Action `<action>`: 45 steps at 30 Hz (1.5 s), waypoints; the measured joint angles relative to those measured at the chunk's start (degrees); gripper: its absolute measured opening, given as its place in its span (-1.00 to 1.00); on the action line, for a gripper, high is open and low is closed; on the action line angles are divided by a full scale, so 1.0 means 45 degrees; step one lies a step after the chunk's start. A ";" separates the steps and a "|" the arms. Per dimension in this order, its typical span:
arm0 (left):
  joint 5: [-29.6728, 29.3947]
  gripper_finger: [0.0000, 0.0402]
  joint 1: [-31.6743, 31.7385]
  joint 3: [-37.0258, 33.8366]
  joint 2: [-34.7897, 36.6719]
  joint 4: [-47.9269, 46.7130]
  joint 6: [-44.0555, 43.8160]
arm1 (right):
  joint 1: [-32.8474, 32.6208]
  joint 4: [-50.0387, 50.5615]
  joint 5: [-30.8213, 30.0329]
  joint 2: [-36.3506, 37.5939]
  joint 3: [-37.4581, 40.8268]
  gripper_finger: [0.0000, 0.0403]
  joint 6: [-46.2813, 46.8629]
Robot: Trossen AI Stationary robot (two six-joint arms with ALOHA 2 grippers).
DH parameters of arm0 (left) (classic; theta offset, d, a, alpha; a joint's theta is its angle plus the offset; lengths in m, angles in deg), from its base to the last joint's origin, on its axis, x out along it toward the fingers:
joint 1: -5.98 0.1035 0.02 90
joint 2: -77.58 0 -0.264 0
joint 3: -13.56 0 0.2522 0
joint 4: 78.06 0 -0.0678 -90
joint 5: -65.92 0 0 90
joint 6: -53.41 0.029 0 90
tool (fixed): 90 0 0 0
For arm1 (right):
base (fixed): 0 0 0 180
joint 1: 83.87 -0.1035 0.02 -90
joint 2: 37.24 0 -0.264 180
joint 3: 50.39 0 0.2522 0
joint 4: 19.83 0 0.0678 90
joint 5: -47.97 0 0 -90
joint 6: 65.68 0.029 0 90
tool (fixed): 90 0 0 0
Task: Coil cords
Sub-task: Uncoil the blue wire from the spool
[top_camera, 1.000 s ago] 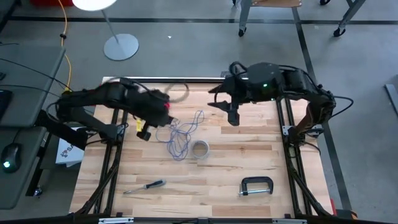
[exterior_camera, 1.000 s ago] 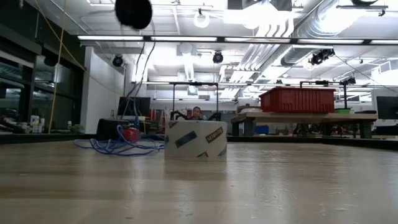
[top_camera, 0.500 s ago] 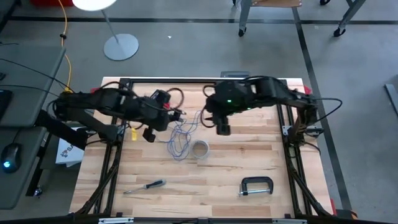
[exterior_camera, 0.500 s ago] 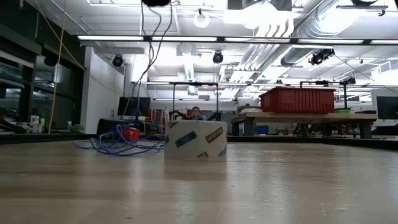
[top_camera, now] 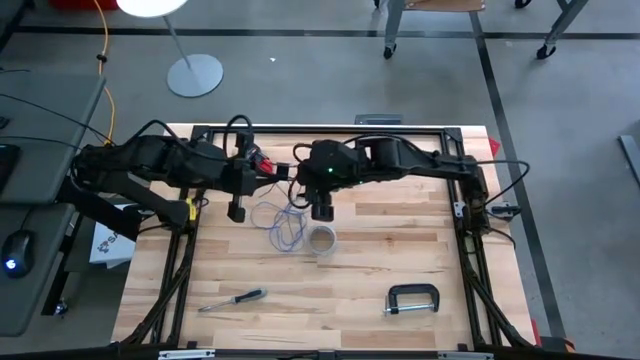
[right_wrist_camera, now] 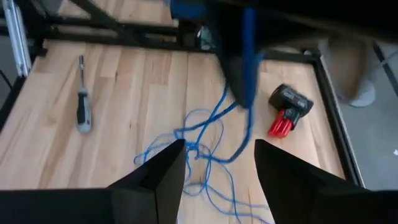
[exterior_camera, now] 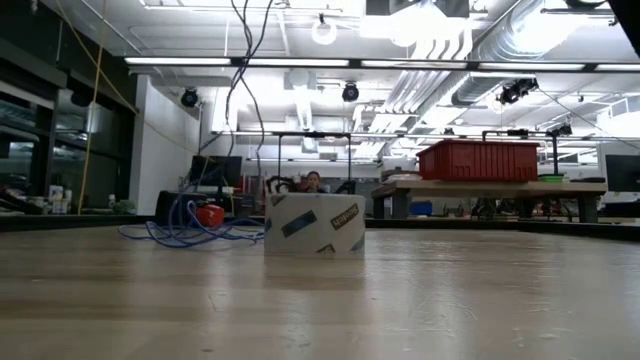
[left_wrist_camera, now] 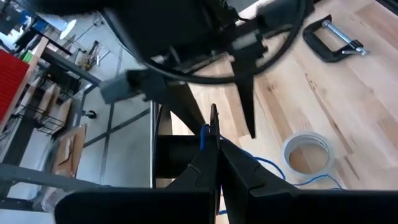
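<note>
Wooden table [top_camera: 400, 250], workshop behind: red bin [exterior_camera: 480, 160].

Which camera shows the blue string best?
The right wrist view: the blue cord lies in loose tangled loops on the wood, one strand rising up. The high view shows it small beside the tape roll. The low view shows a flat heap; the left wrist view only bits.

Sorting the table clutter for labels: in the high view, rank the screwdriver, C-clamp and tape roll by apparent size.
1. Screwdriver and C-clamp: similar extent, too close to rank.
2. Tape roll: clearly smallest.
</note>
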 joint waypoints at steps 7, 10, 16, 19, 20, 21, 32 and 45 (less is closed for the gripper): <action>-0.0033 -1.00 0.0000 0.0000 -0.0015 -0.0058 0.0005 | -0.0034 -0.0220 -0.0436 0.0010 -0.0005 -0.54 0.0003; -0.0018 -1.00 0.0000 0.0000 -0.0015 -0.0076 0.0000 | -0.0117 -0.0205 -0.0591 0.0016 -0.0005 -0.90 -0.0212; 0.1065 -1.00 0.0005 0.0000 -0.0021 -0.1821 -0.0362 | -0.0569 0.0562 -0.0753 0.0776 -0.0293 -0.98 -0.0665; 0.1940 -1.00 0.0039 0.0000 -0.0205 -0.2243 -0.0442 | -0.0739 0.0387 -0.0557 0.1027 -0.0665 -0.99 -0.0720; 0.2085 -1.00 0.0049 0.0000 -0.0315 -0.2144 -0.0419 | -0.0790 0.0001 -0.0477 0.1138 -0.0582 -0.99 -0.0844; 0.2234 -1.00 0.0056 0.0000 -0.0438 -0.2003 -0.0356 | -0.0812 -0.0293 -0.0413 0.1185 -0.0539 -0.99 -0.0955; 0.4017 -1.00 -0.0393 0.0179 -0.1345 0.0209 -0.0044 | -0.0107 -0.0137 -0.1292 0.1214 -0.0627 -1.00 -0.0891; 0.0794 -1.00 -0.0680 0.5057 -0.1171 -0.0291 0.0314 | 0.0226 0.3032 -0.2106 0.1631 -0.0627 -1.00 -0.0675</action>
